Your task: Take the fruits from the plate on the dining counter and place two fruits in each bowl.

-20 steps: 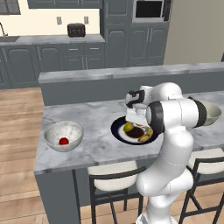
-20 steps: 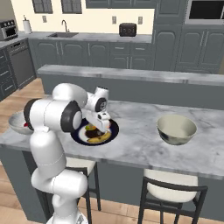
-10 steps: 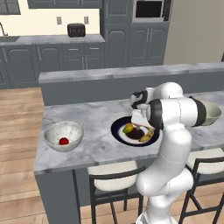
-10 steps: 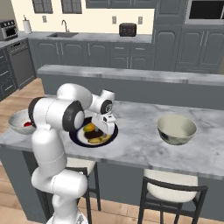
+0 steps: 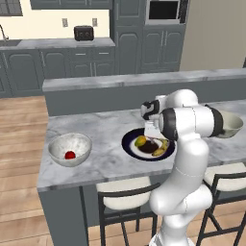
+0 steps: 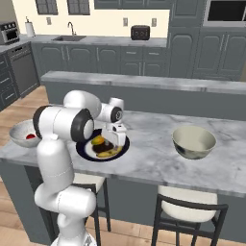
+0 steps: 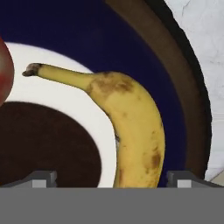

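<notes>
Change: against the picture of one second ago, the gripper (image 6: 115,140) sits lower, now down close over the plate (image 5: 130,145); plate, bowls and fruit lie where they lay.
Left bowl: the speckled bowl (image 5: 70,150) stands near the left end of the dining counter (image 5: 105,163), well apart from the plate, with a red round fruit (image 5: 70,155) inside.
Plate: at the middle of the counter, close to the near edge, with bare marble between it and each bowl.
Fruit on plate: the yellow-green oval fruit (image 5: 140,141) lies on the left part; the banana (image 7: 131,127) lies along the right part, stem toward the far side; a red round edge (image 7: 5,72) shows at the left border of the hand view.
Gripper: fingers spread apart, one tip (image 7: 40,179) at each side of the banana's lower end, holding nothing; contact with the banana cannot be told.
Right bowl: the cream-grey bowl (image 6: 193,141) stands well right of the plate.
Edges: a higher grey ledge (image 6: 144,81) runs along the far side of the counter.
</notes>
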Available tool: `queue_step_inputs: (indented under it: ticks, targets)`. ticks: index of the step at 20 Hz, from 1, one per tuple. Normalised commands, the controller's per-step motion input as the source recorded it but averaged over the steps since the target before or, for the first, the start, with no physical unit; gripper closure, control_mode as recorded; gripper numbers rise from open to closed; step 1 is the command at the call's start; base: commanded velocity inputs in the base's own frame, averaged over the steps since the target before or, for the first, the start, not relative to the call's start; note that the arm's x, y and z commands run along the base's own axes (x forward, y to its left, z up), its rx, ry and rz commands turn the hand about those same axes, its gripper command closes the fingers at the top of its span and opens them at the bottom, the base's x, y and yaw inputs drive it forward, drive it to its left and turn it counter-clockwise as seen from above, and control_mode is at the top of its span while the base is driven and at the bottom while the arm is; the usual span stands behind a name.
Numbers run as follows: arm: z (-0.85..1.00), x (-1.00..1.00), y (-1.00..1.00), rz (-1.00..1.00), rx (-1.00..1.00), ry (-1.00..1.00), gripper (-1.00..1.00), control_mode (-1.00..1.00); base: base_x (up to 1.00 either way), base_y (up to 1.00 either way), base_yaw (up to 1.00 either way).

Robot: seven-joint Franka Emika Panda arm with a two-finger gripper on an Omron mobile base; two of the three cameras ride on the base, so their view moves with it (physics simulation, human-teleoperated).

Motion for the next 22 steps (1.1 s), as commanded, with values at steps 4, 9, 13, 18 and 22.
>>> queue_step_inputs:
  ticks: [4,9,13,18,22]
  targets:
    - [0.0,-0.01,-0.06,0.0,-0.14,0.05,-1.0,-1.0,0.0,0.0,0.0]
    - [-0.32,-0.22,-0.34,0.0,-0.07,-0.1,-1.0,-1.0,0.0,0.0,0.0]
    - [-0.12,-0.22,-0.07,0.0,0.0,-0.18,-1.0,-1.0,0.0,0.0,0.0]
    - [0.0,0.0,0.25,0.0,-0.01,-0.01,-1.0,-1.0,0.0,0.0,0.0]
    - [0.0,0.0,0.31,0.0,-0.01,0.0,1.0,-1.0,0.0,0.0,0.0]
